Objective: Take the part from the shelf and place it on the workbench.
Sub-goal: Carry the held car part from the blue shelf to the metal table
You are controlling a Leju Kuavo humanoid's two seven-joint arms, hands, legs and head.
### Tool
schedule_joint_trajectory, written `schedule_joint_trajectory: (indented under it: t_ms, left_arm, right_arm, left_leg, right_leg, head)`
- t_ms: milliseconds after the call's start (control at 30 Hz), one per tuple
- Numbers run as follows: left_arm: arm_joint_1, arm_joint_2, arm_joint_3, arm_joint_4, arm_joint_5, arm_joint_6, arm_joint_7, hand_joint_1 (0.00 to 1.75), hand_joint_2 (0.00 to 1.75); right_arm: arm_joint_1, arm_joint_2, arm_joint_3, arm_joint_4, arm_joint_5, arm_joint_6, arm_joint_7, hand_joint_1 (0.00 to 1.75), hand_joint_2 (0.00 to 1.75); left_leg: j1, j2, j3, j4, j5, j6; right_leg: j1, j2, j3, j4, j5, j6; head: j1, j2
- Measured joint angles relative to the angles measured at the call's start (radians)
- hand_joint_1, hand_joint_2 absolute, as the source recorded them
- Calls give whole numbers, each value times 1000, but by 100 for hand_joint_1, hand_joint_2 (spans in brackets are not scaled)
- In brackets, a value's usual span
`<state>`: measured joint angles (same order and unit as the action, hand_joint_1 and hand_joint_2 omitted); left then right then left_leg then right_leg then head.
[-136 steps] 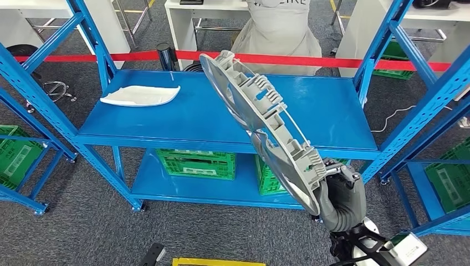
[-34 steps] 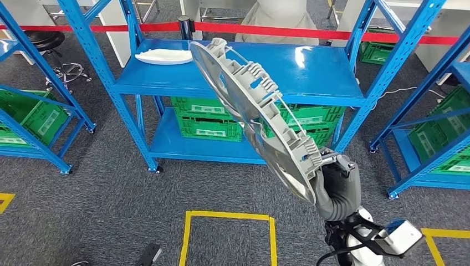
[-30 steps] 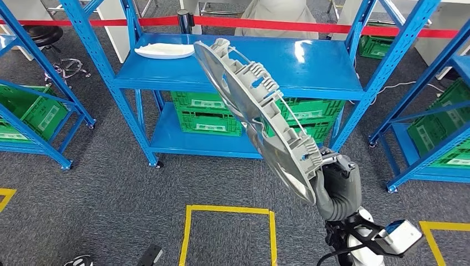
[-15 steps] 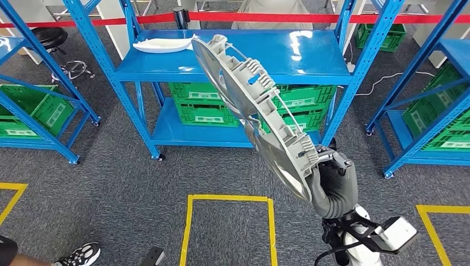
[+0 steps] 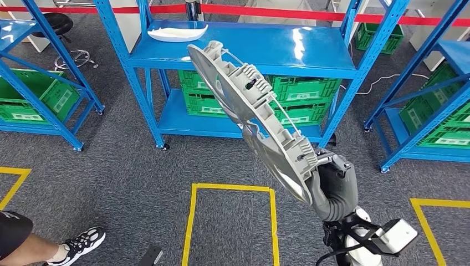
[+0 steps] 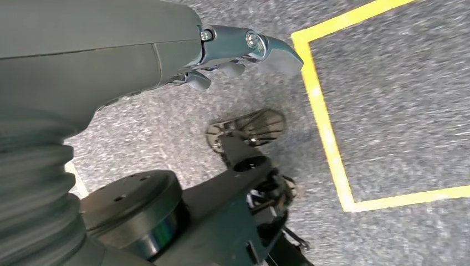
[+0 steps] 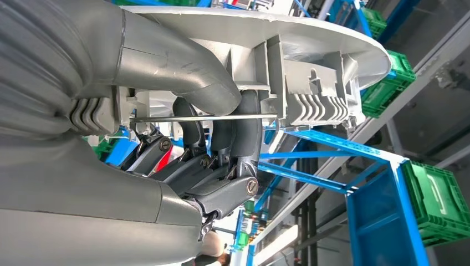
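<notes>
Head view: raised right robot hand (image 5: 332,185) clamped around tilted grey part (image 5: 249,113).

One grey part (image 5: 252,119); one white piece (image 5: 177,32) at 12 o'clock; three blue shelving racks (image 5: 310,55); several green crates (image 5: 302,91).

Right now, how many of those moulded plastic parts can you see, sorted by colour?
Grey part: 1, held up at a tilt by the right hand
White part: 1, lying on the blue shelf
Total: 2
</notes>
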<state>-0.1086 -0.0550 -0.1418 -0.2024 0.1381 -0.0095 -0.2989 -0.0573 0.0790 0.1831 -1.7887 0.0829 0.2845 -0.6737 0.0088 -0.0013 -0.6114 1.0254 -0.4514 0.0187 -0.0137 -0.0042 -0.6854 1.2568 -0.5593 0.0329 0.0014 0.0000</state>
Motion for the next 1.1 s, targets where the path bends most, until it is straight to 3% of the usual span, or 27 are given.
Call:
schedule_joint_trajectory:
  t_ms: [67, 133, 233, 267, 333, 400, 433, 467, 500, 567, 633, 767, 833, 900, 933, 967, 1000, 1100]
  left_arm:
    - [1, -2, 1, 0, 0, 0, 0, 0, 175]
    - [1, -4, 2, 0, 0, -1, 0, 0, 175]
    - [3, -6, 4, 0, 0, -1, 0, 0, 175]
    - [3, -6, 5, 1, 0, -1, 0, 0, 175]
    - [4, -6, 6, 1, 0, -1, 0, 0, 175]
    - [5, -7, 7, 1, 0, -1, 0, 0, 175]
    - [6, -7, 7, 2, 0, -1, 0, 0, 175]
    - [7, -6, 7, 2, 0, -1, 0, 0, 175]
    - [7, -6, 7, 2, 0, -1, 1, 0, 175]
    - [7, -5, 7, 2, -1, -1, 2, 0, 175]
    - [7, -4, 7, 2, -1, -1, 3, 0, 175]
    - [8, -5, 8, 3, -2, -1, 4, 0, 175]
    - [7, -6, 9, 3, -2, 0, 4, 0, 175]
    - [8, -7, 12, 3, -1, 0, 2, 0, 175]
    - [8, -8, 13, 4, -1, 0, 1, 0, 175]
    - [9, -9, 14, 4, -1, 0, -1, 0, 175]
    - [9, -10, 14, 4, -1, 0, -2, 0, 175]
    - [5, -16, 15, 3, -2, -3, -2, 0, 175]
  right_arm:
    - [-2, 0, 0, 0, 3, 0, 2, 175, 175]
    - [-5, 1, 0, 0, 4, 1, 2, 175, 175]
    - [-7, 1, 0, 0, 4, 1, 2, 175, 175]
    - [-7, 2, 0, 0, 4, 1, 2, 175, 175]
    - [-7, 2, 0, 0, 3, 3, 2, 175, 175]
    - [-6, 2, 0, 0, 4, 5, 2, 175, 175]
    - [-5, 2, 0, 0, 4, 4, 2, 175, 175]
    - [-3, 2, 0, 0, 4, 3, 2, 175, 175]
    - [-1, 2, 0, 0, 5, 1, 3, 175, 175]
    - [3, 2, 0, -1, 10, -5, 4, 175, 175]
    - [6, 2, 0, -3, 15, -8, 5, 175, 175]
    - [16, 2, 0, -14, 18, -10, 6, 175, 175]
    - [23, 2, 0, -18, 18, -9, 5, 175, 175]
    - [31, 2, 0, -19, 19, -7, 5, 175, 175]
    - [35, 2, 0, -19, 21, -6, 5, 175, 175]
    - [40, 2, 0, -19, 23, -5, 5, 175, 175]
    - [43, 2, 0, -19, 26, -4, 5, 175, 175]
    - [45, 1, -1, -20, 36, -2, 5, 175, 175]
  left_leg:
    - [-1, -1, -16, 5, 13, -6]
    - [-1, -1, -22, 6, 24, -18]
    - [0, -1, -27, 3, 37, -39]
    - [1, -1, -34, 15, 24, -44]
    - [3, -2, -68, 100, -45, -55]
    - [5, -2, -110, 230, -122, -64]
    - [5, -2, -117, 269, -138, -67]
    - [5, -2, -104, 270, -134, -68]
    - [6, -1, -71, 230, -114, -69]
    - [6, -1, 28, 85, -72, -65]
    - [3, -3, 81, -2, -57, -52]
    - [2, -3, 72, -16, -47, -19]
    - [4, -1, 63, -18, -37, -5]
    - [3, 1, 49, -15, -30, 0]
    - [3, 1, 43, -13, -26, 0]
    - [3, 1, 37, -10, -24, -1]
    - [3, 1, 32, -7, -22, -2]
    - [0, 0, 20, 4, -18, -11]
  right_leg:
    - [5, 0, 111, -144, 27, -12]
    - [12, 0, 168, -231, 30, -24]
    - [13, -1, 161, -248, 41, -42]
    - [11, -2, 157, -252, 50, -50]
    - [7, -4, 144, -256, 67, -61]
    - [7, -4, 124, -254, 80, -64]
    - [7, -4, 114, -252, 86, -63]
    - [7, -4, 105, -251, 92, -61]
    - [6, -4, 99, -250, 97, -59]
    - [6, -4, 89, -247, 105, -51]
    - [7, -5, 84, -244, 111, -41]
    - [7, -3, 73, -233, 111, -15]
    - [4, -1, 38, -153, 54, -5]
    - [4, 0, -18, -16, -19, 2]
    - [3, 0, -34, 29, -36, 3]
    - [3, 0, -32, 39, -34, 3]
    - [3, 0, -8, 8, -14, 2]
    - [6, 1, 106, -186, 53, -10]
  head:
    - [1, 0]
    - [1, 0]
    - [3, 0]
    - [1, 0]
    - [-3, 0]
    - [-7, 0]
    - [-8, 0]
    - [-8, 0]
    - [-9, 0]
    - [-10, 0]
    - [-10, 0]
    - [-8, 0]
    - [-4, 0]
    - [-1, 0]
    - [-1, 0]
    - [0, 0]
    - [1, 0]
    - [2, 0]
